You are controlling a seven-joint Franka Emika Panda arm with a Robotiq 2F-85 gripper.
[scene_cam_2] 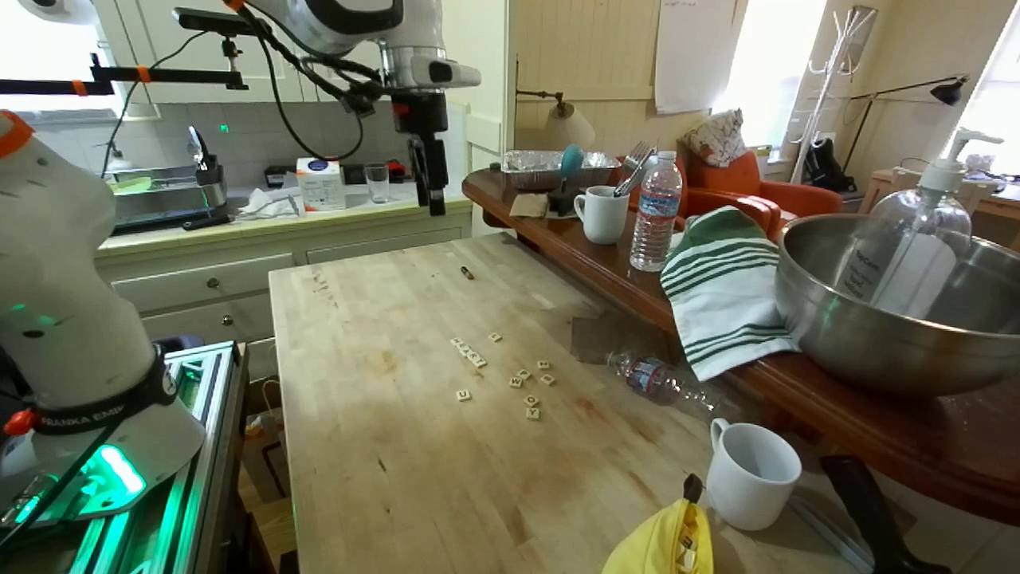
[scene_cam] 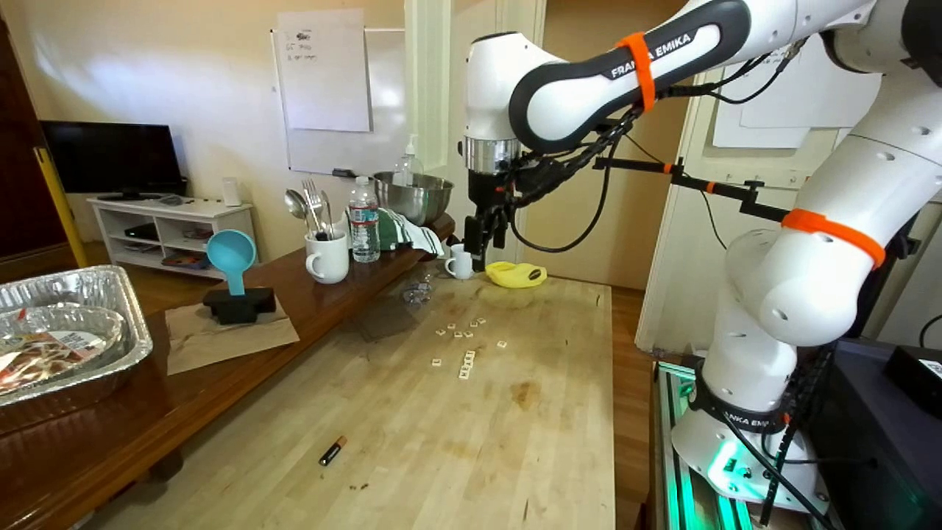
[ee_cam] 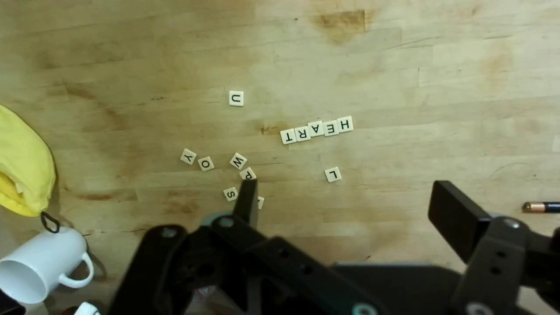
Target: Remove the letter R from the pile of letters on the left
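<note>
The end effector (ee_cam: 348,203) hung above the counter (ee_cam: 437,100), jaws spread wide; in the wrist view, R (ee_cam: 302,134) lay between T (ee_cam: 288,136) and A (ee_cam: 316,128); more letters (ee_cam: 238,161) sat left.

On the table (ee_cam: 437,100), in the wrist view, letter pile (ee_cam: 230,194) lying left of the tile row (ee_cam: 316,130), R (ee_cam: 302,134) sitting between T (ee_cam: 288,136) and A (ee_cam: 316,127); battery (ee_cam: 541,207) resting far right, bag (ee_cam: 25,162) lying far left, mug (ee_cam: 54,256) standing beside it.

Over there the window (scene_cam_2: 769,72) glares white beyond an orange armchair (scene_cam_2: 721,179); a black TV (scene_cam: 114,158) sits on a low white stand (scene_cam: 195,210) before a cream wall (scene_cam: 199,73), wood floor (scene_cam: 158,288) below.
</note>
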